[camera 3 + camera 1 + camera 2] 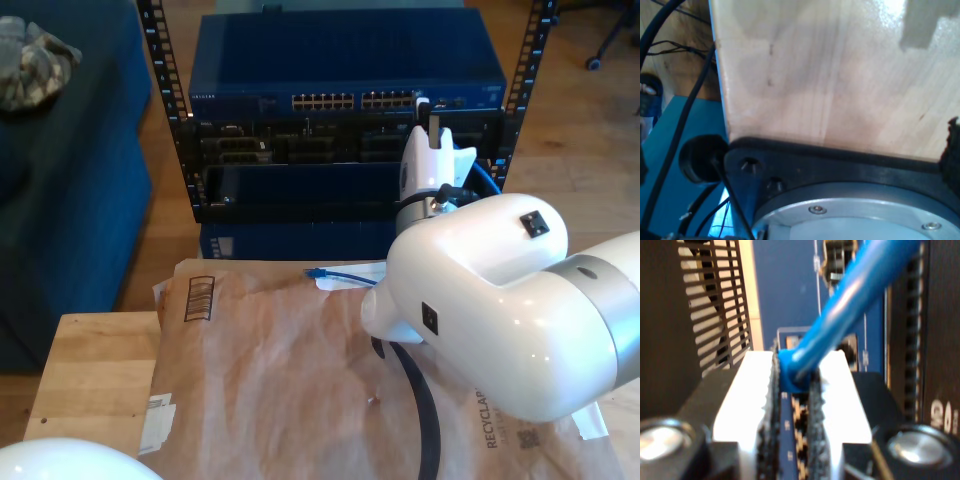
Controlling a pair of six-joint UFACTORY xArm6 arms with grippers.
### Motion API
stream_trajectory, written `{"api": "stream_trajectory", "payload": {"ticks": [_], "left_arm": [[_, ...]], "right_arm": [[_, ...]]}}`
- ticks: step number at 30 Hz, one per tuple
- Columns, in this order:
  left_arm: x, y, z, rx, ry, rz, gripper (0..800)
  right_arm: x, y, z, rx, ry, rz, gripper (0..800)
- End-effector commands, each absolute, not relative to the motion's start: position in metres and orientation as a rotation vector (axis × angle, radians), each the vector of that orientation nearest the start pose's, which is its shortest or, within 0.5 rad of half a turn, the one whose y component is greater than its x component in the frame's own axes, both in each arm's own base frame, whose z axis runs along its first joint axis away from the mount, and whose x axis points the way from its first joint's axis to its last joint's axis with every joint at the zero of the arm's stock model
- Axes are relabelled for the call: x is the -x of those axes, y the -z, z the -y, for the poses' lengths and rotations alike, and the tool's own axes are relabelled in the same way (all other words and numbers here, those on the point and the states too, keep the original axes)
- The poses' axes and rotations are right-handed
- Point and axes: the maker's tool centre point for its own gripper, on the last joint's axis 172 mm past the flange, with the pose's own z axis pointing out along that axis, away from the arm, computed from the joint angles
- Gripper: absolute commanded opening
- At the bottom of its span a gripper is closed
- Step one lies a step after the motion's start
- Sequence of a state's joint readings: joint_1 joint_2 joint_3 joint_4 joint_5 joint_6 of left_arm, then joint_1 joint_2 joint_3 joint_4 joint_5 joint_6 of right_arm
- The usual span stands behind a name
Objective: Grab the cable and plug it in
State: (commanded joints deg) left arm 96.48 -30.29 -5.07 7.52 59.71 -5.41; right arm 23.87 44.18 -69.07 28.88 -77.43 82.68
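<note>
Between my second claw [796, 390] pads | cable [850, 305] plug pinched

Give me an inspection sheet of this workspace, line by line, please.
Surface: wooden table covered by brown paper.
Job's things: blue cable, one plug clamped at the rack, the other plug lying on the paper.
Clutter: white paper scrap.
Grippers: my second gripper shut on the cable's plug near the network switch; my first gripper is open.
Markings: black printed arrow on the paper.
Surroundings: equipment rack, blue couch.
</note>
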Motion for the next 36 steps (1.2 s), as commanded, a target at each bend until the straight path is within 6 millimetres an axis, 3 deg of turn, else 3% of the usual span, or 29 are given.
{"api": "stream_trajectory", "payload": {"ticks": [9,16,17,18,19,22,27,31,33,36], "left_arm": [[0.039,-0.030,-0.120,-1.900,0.533,-2.136,800],[0.039,-0.030,-0.120,-1.900,0.533,-2.136,800],[0.039,-0.030,-0.120,-1.900,0.533,-2.136,800],[0.039,-0.030,-0.120,-1.900,0.533,-2.136,800],[0.039,-0.030,-0.120,-1.900,0.533,-2.136,800],[0.039,-0.030,-0.120,-1.900,0.533,-2.136,800],[0.039,-0.030,-0.120,-1.900,0.533,-2.136,800],[0.039,-0.030,-0.120,-1.900,0.533,-2.136,800],[0.039,-0.030,-0.120,-1.900,0.533,-2.136,800],[0.039,-0.030,-0.120,-1.900,0.533,-2.136,800]], "right_arm": [[-0.677,-0.273,-0.150,0.977,1.283,-1.164,0],[-0.682,-0.274,-0.138,0.961,1.296,-1.173,0],[-0.681,-0.274,-0.138,0.963,1.296,-1.174,42],[-0.680,-0.274,-0.141,0.971,1.290,-1.167,185],[-0.679,-0.273,-0.148,0.990,1.281,-1.149,267],[-0.663,-0.275,-0.158,1.058,1.256,-1.113,353],[-0.615,-0.287,-0.143,1.128,1.243,-1.141,372],[-0.588,-0.281,-0.133,1.207,1.213,-1.173,399],[-0.583,-0.270,-0.136,1.316,1.162,-1.183,411],[-0.575,-0.279,-0.133,1.531,1.146,-1.058,429]]}}
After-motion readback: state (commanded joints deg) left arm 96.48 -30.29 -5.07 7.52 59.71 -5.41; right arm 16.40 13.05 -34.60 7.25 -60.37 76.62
